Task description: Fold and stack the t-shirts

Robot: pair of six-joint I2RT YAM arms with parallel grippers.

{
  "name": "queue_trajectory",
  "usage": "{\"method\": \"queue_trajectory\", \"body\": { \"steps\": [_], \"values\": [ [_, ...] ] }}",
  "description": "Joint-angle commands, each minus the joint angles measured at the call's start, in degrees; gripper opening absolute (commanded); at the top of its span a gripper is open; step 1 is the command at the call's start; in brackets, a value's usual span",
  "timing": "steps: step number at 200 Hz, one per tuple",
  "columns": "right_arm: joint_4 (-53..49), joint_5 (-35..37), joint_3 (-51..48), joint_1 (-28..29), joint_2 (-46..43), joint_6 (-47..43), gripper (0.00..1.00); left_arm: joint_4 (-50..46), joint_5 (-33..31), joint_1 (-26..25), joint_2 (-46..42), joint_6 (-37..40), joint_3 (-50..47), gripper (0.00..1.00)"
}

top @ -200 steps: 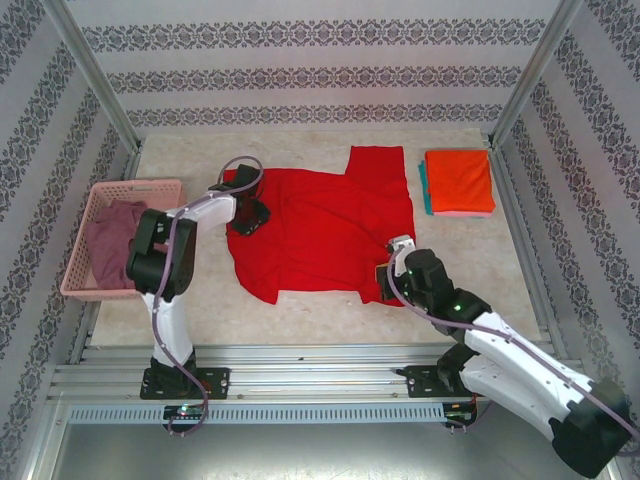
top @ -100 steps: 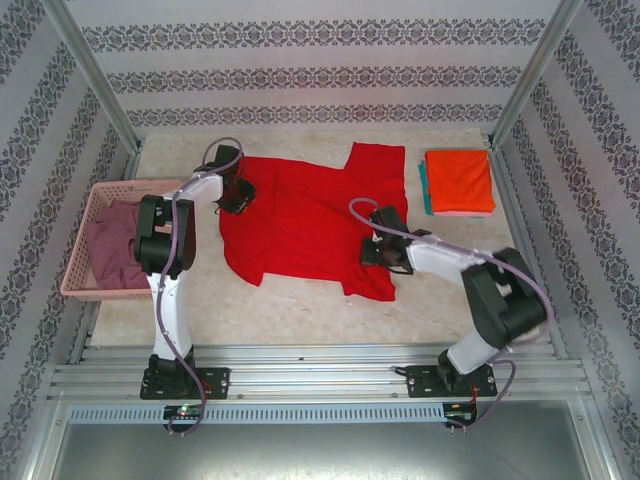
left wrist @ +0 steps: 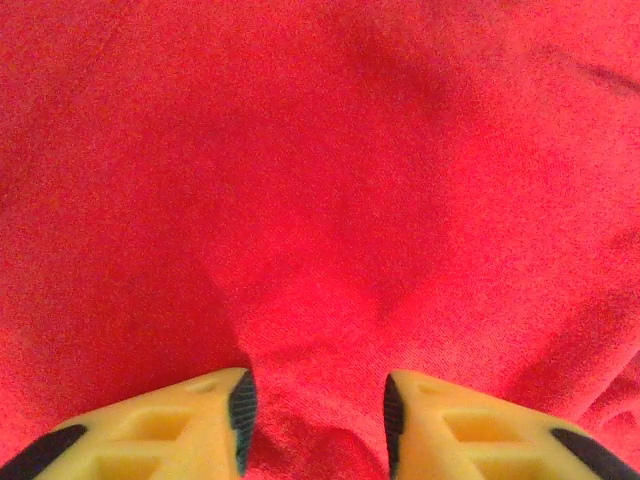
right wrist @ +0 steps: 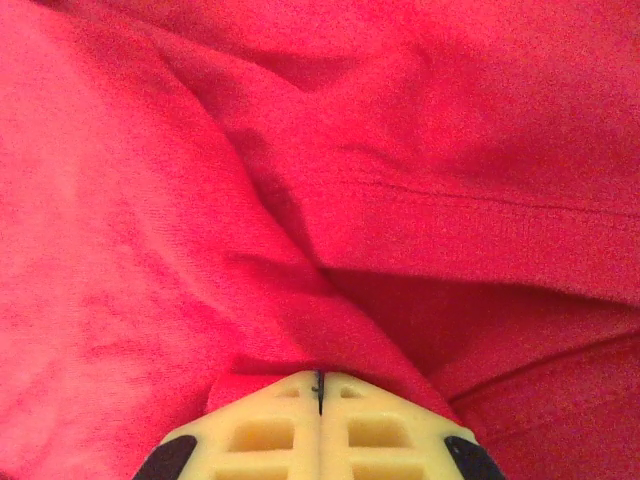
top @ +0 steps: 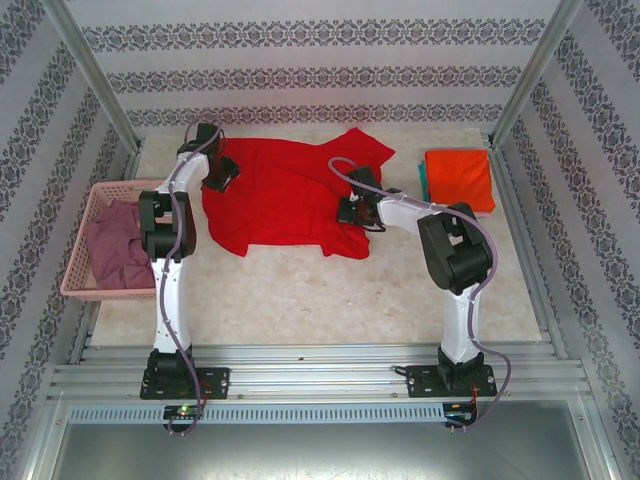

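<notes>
The bright red cloth t-shirt lies spread at 12 o'clock on the beige stone-look tabletop. It is soft, light and limp, and it wrinkles when dragged, so I should take it by hems or corners. My right gripper is clamped, apparently pinching a fold. My left gripper stands parted over the cloth. A folded orange t-shirt sits at 2 o'clock. There is folding room toward 6.

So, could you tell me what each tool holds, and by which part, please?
The right tool pinches the red t-shirt on a fold near its hem; left tool stands open.
</notes>
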Motion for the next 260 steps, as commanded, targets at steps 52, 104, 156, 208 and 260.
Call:
{"method": "queue_trajectory", "body": {
  "steps": [52, 104, 156, 208, 260],
  "values": [
    [9.2, 0.3, -10.6, 5.2, -17.5, -5.2, 0.0, 6.9, -13.9, -5.3, -35.0, -2.2, -39.4, 0.81],
    [11.1, 0.1, -18.6, 6.7, -23.7, -5.1, 0.0, 17.8, -8.6, -12.9, -55.1, -19.6, -69.8, 0.67],
    [12.2, -0.8, -20.3, 7.0, -24.6, -4.2, 0.0, 24.0, -7.4, -16.0, -53.8, -28.6, -75.8, 0.56],
    [11.7, -0.9, -20.6, 7.1, -26.3, -5.2, 0.0, 26.2, -7.6, -15.7, -49.0, -28.4, -72.9, 0.47],
    [11.5, -1.8, -21.4, 7.3, -27.3, -5.9, 0.0, 26.5, -7.6, -14.6, -46.9, -26.9, -71.3, 0.14]
  ]
}}
